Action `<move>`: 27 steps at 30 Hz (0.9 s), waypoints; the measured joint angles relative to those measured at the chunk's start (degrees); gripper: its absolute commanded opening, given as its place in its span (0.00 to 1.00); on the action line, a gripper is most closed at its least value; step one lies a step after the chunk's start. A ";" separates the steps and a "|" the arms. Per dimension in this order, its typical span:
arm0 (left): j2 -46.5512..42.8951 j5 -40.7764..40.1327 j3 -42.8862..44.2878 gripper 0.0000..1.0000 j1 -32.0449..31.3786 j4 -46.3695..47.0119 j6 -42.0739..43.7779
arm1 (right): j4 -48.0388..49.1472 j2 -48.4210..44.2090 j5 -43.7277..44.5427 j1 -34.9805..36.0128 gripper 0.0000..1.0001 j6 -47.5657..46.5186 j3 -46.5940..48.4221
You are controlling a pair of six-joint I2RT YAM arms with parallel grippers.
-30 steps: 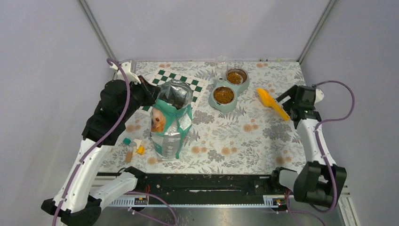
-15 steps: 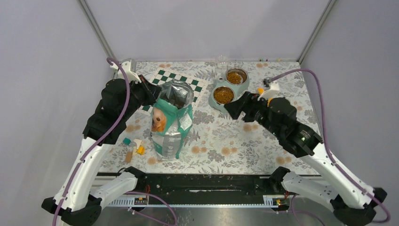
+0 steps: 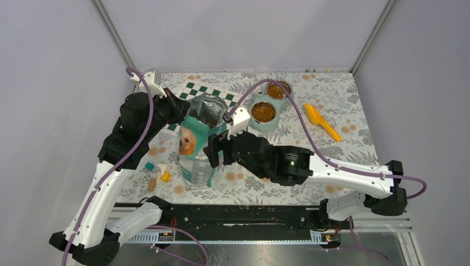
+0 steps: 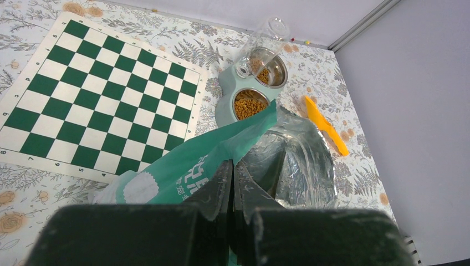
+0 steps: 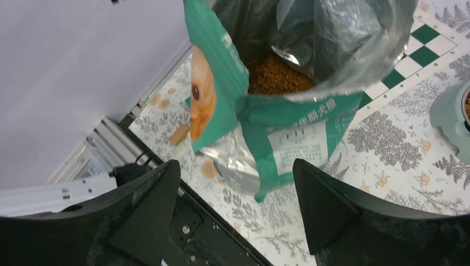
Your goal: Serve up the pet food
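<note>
The pet food, brown kibble, fills both bowls point(image 3: 263, 112) of a teal double feeder point(image 3: 260, 126); it also shows inside the open bag in the right wrist view point(image 5: 277, 75) and in the bowls in the left wrist view point(image 4: 248, 105). The tall teal bag point(image 3: 199, 147) stands upright at centre left. My left gripper point(image 4: 233, 166) is shut on the bag's top rim point(image 4: 221, 149). My right gripper point(image 5: 235, 166) is open and empty, close to the bag's front right side point(image 3: 213, 155). The orange scoop point(image 3: 320, 119) lies on the table right of the feeder.
A green and white chessboard point(image 3: 210, 94) lies behind the bag. A clear jar point(image 3: 260, 75) stands behind the feeder. Small toy blocks point(image 3: 158, 174) lie left of the bag. The metal rail point(image 3: 244, 213) runs along the near edge.
My right arm has swung from the far right, beside the scoop, across the table to the bag. The scoop stays on the table. My left gripper keeps its hold.
</note>
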 measured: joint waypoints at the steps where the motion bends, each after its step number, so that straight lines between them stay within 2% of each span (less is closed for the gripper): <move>1: 0.00 0.00 0.00 0.00 0.00 0.00 0.00 | 0.28 1.55 1.18 0.15 0.81 0.11 1.51; 9: 0.00 0.04 0.02 0.00 0.00 -0.02 0.02 | 2.73 8.74 5.62 0.26 0.69 0.09 8.66; 13: -0.02 -0.04 0.22 0.00 0.13 -0.50 0.13 | 1.75 11.85 6.51 0.26 0.56 0.44 12.13; 18: -0.02 -0.07 0.42 0.00 0.22 -0.79 0.39 | -2.05 14.82 7.87 0.26 0.56 1.14 15.61; 21: -0.02 -0.04 0.44 0.00 0.22 -0.74 0.74 | -3.96 15.80 8.52 0.26 0.61 1.53 16.68; 24: -0.02 -0.04 0.50 0.00 0.22 -0.79 0.98 | -6.40 17.57 9.05 0.26 0.63 2.03 19.28; 26: -0.02 -0.07 0.50 0.00 0.22 -0.81 1.18 | -7.56 18.71 9.73 0.24 0.56 2.40 20.76; 27: -0.02 -0.07 0.52 0.00 0.22 -0.81 1.22 | -7.98 19.02 10.01 0.24 0.49 2.54 21.00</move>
